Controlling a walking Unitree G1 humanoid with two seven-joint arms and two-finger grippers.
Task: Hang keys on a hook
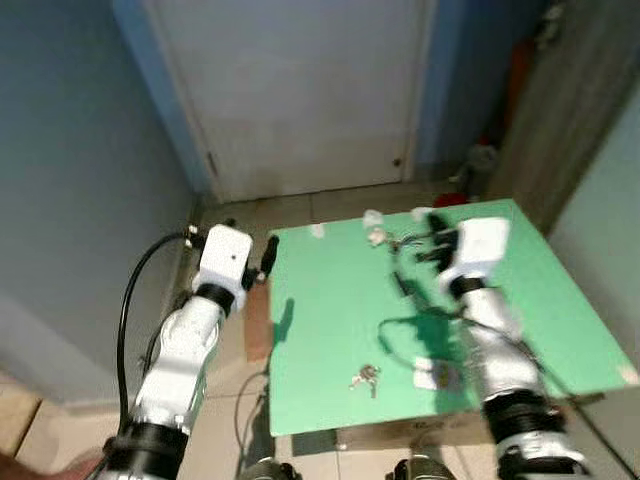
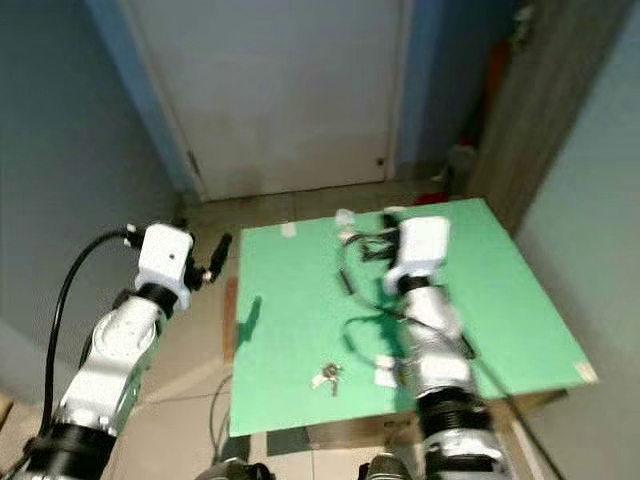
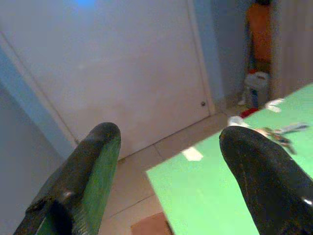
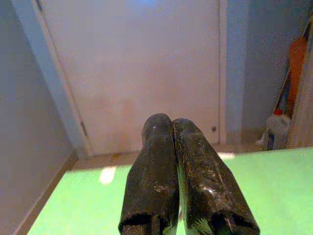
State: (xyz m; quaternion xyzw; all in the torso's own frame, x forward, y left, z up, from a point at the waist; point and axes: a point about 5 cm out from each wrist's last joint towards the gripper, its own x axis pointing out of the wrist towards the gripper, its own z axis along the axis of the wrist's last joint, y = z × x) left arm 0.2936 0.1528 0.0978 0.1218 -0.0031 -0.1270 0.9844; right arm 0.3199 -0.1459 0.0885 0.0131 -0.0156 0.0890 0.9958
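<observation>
Keys (image 1: 365,377) lay untouched near green tabletop's (image 1: 330,330) front edge | right gripper (image 4: 178,147) jaws pressed together, empty | left gripper (image 3: 171,161) jaws spread beside tabletop | hanging not begun.

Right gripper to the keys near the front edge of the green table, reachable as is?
Probably yes. The keys lie in the open on the green table, beside the right forearm. But the right gripper is shut, pointing past them toward the white door; it must pull back and open.

A green counter (image 1: 330,330) carries a bunch of keys (image 1: 365,377) near its front edge and another bunch (image 1: 405,240) at the far side.
</observation>
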